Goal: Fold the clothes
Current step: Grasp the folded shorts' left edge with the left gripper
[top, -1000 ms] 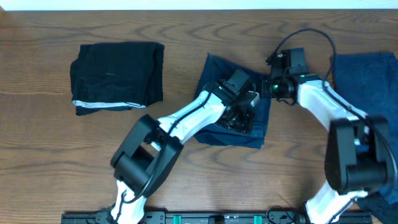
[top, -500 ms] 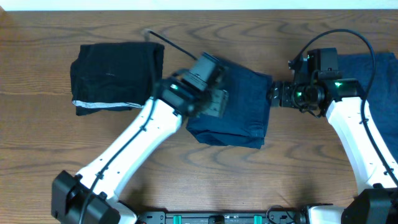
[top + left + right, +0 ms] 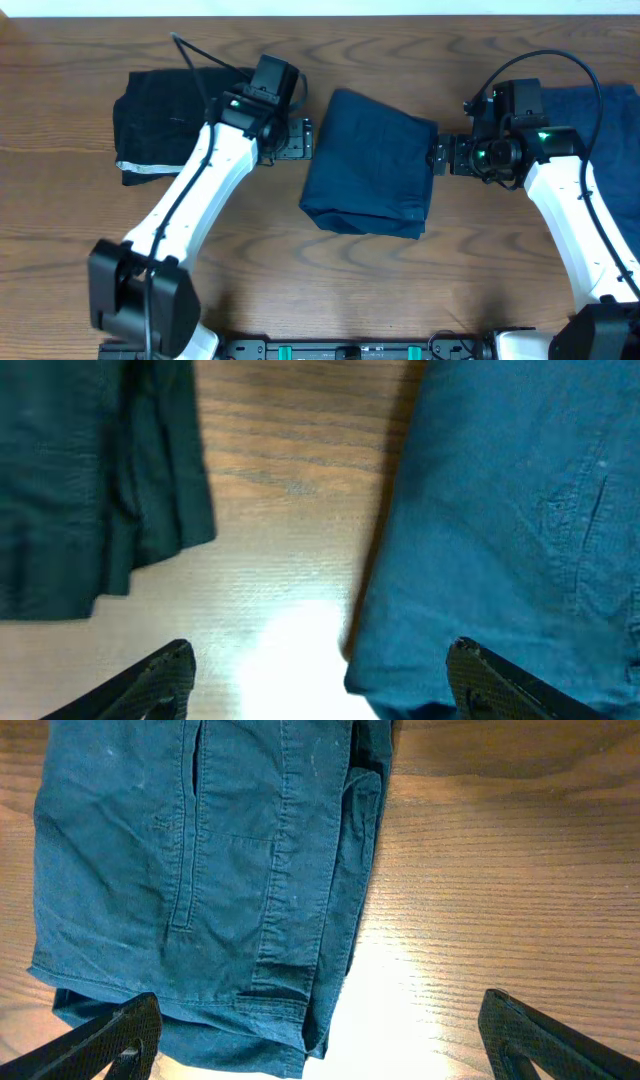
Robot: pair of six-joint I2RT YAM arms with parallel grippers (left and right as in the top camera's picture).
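two navy garments, one black garment, two robot arms.

Below me lies a brown wooden table with strong, wavy grain. A pale strip runs along its far edge and a dark rail along the near one. A white glare sits on the wood close under me.

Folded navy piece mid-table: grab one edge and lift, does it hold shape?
Probably not: the folded navy piece is soft cloth with loose stacked layers along its edge, so it would likely droop and unfold. Pushed, it would probably bunch up on the wood table rather than slide whole.
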